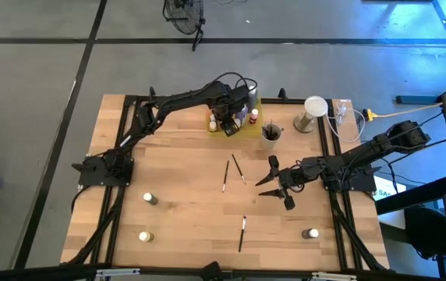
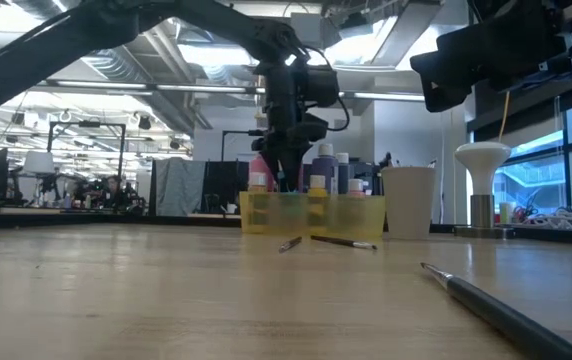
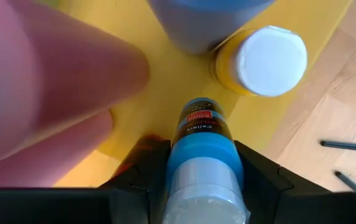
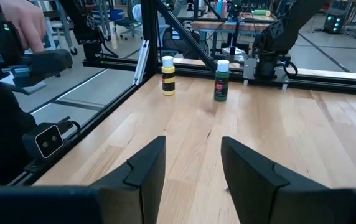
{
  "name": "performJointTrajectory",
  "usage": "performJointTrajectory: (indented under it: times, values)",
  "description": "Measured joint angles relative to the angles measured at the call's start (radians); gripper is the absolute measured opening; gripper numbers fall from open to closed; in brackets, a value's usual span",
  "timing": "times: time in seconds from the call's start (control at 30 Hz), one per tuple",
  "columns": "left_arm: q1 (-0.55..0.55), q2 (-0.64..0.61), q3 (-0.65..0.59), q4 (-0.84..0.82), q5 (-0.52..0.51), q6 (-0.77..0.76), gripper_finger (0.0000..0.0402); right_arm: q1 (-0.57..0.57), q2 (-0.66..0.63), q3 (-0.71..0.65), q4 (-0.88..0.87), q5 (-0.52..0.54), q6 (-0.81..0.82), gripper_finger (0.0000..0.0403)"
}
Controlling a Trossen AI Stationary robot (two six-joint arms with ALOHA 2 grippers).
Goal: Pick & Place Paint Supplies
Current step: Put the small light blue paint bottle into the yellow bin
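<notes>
A translucent yellow tray [image 1: 248, 117] stands at the table's far middle with pink [image 3: 35, 81], grey [image 3: 209, 18] and yellow white-capped [image 3: 268, 59] paint bottles upright in it. My left gripper [image 1: 229, 125] reaches down over the tray, shut on a blue paint bottle [image 3: 201, 149]. Three paintbrushes [image 1: 225, 173] [image 1: 238, 168] [image 1: 242, 232] lie flat on the table. Single bottles [image 1: 150, 198] [image 1: 145, 236] [image 1: 310, 232] stand near the front. My right gripper [image 1: 270, 182] hovers open right of centre, holding nothing. My left gripper pinches the blue bottle's sides [image 3: 178, 180] between its two fingers [image 3: 144, 180], up near the pale cap. The fingers point down from above. The bottle stands upright, its base [image 3: 200, 109] down among the tray's bottles; whether it rests on the tray floor I cannot tell.
A cup [image 1: 270, 133] with brushes in it stands just right of the tray, and a white mushroom-shaped thing [image 1: 314, 109] farther right. In the right wrist view a yellow bottle [image 4: 168, 76] and a green bottle [image 4: 221, 81] stand ahead on bare wood.
</notes>
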Motion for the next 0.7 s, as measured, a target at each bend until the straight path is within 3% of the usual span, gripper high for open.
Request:
performJointTrajectory:
  times: [0.7]
  values:
    - [0.013,0.03,0.0,-0.005,0.003,0.017,0.0141,0.0,0.0,0.0,-0.027,-0.002,0.0,0.0157]
